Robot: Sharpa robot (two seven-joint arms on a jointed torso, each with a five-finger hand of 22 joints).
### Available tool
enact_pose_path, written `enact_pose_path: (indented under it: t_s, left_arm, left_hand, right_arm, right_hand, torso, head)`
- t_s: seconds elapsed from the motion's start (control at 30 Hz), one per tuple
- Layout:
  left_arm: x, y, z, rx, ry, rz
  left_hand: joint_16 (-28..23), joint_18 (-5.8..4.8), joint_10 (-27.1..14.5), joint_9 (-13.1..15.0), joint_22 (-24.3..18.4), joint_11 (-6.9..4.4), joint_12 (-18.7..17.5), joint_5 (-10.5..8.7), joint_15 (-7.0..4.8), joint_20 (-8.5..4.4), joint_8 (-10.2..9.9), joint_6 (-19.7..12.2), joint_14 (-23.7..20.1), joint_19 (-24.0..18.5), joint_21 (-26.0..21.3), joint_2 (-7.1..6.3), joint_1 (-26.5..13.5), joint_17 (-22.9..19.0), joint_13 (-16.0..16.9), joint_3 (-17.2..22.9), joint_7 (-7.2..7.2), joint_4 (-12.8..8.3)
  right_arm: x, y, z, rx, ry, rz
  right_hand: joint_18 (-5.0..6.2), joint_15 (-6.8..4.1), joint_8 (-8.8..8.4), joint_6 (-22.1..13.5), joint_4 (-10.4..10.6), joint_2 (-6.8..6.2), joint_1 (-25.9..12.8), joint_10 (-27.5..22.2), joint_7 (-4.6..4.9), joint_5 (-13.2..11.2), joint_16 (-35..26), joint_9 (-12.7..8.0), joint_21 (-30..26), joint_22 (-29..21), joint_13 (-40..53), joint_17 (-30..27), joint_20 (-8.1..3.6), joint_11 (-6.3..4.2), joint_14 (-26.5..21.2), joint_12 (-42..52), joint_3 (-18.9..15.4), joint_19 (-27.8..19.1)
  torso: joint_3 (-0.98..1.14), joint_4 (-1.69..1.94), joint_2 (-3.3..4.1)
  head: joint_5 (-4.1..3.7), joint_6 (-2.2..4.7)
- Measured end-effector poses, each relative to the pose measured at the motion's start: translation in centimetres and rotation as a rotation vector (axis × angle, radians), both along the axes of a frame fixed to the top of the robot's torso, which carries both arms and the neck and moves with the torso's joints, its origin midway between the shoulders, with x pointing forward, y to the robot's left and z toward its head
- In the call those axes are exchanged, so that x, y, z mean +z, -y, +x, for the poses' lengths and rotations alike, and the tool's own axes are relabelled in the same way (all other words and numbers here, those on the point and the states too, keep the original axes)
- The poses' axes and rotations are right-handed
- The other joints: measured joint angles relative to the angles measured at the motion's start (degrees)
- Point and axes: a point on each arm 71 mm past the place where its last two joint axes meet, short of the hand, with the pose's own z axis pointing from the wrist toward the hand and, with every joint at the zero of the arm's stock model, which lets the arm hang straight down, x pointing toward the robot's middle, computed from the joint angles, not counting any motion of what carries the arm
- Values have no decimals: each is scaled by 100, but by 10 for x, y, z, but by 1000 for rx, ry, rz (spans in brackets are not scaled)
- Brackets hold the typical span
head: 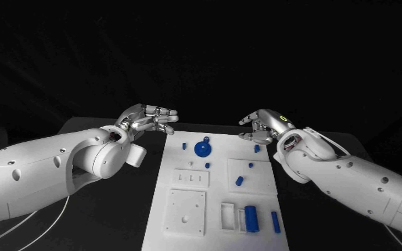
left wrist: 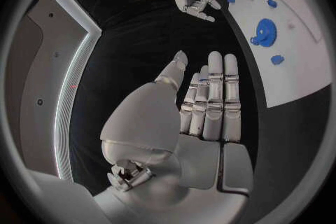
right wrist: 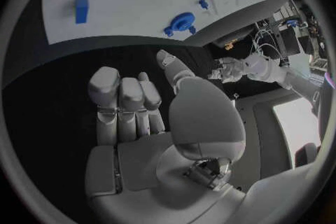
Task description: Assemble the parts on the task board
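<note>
Both hands empty, fingers apart: left robot hand and right robot hand hover at the far corners of the task board; recommend approaching the blue parts squarely from above.

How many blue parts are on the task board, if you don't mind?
8: a peg at the far left, the gear, a bit near it, two pieces at the far right, a block mid-board, a thick cylinder and thin rod nearest the robot. Others may be hidden.
</note>
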Motion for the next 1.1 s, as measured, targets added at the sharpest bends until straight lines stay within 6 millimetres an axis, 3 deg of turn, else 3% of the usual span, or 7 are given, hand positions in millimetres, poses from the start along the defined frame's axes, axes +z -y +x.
enact_pose_path:
  t_s: [0.13,0.3,0.43,0.7,1.1]
  left_arm:
    - [0,-3,1,7,1,1]
    - [0,-7,2,17,3,3]
    - [0,-9,3,20,4,4]
    - [0,-12,5,26,7,5]
    - [0,-13,6,25,8,5]
  left_hand:
    - [0,0,114,0,-7,-42,0,0,0,0,0,1,0,0,0,0,0,0,0,0,1,0]
    - [0,0,230,0,-7,-82,0,0,-21,0,0,18,21,0,0,0,0,0,0,0,-16,0]
    - [0,0,279,0,-7,-92,0,0,-21,0,0,22,21,0,0,0,0,0,-1,0,-20,0]
    - [0,0,164,0,-13,-44,0,0,-21,0,0,22,21,0,0,-9,-10,1,-1,0,-19,0]
    - [0,0,85,0,-19,-19,0,0,-21,0,0,22,21,0,0,-26,-26,1,-1,0,-19,0]
  right_arm:
    - [-1,31,4,-1,-28,39]
    - [-13,61,6,-2,-79,66]
    - [-23,77,7,2,-116,81]
    - [-44,83,8,22,-171,102]
    - [-59,73,14,37,-195,114]
  right_hand:
    - [0,0,0,-3,-407,234,47,-10,-2,121,-57,-2,-1,0,-39,45,0,10,0,-40,-472,0]
    - [0,0,0,-4,-584,335,93,-51,-2,278,-78,-1,-22,0,-60,70,0,10,0,-67,-751,0]
    - [0,0,0,-43,-672,382,141,-51,36,568,-78,-1,-22,-1,-72,82,0,9,0,-91,-845,0]
    - [0,0,0,-59,-737,381,140,-51,51,642,-100,-1,-22,-1,-81,95,0,9,0,-91,-812,0]
    - [0,0,0,-90,-758,381,140,-72,41,642,-100,-1,-22,-1,-81,119,21,30,-1,-90,-820,-21]
  torso:
    - [26,-35,-12]
    - [65,-77,-23]
    - [90,-103,-29]
    - [124,-126,-32]
    - [121,-76,-15]
  head:
    - [-20,3]
    - [-38,-14]
    - [-79,-29]
    - [-74,-42]
    - [-97,-86]
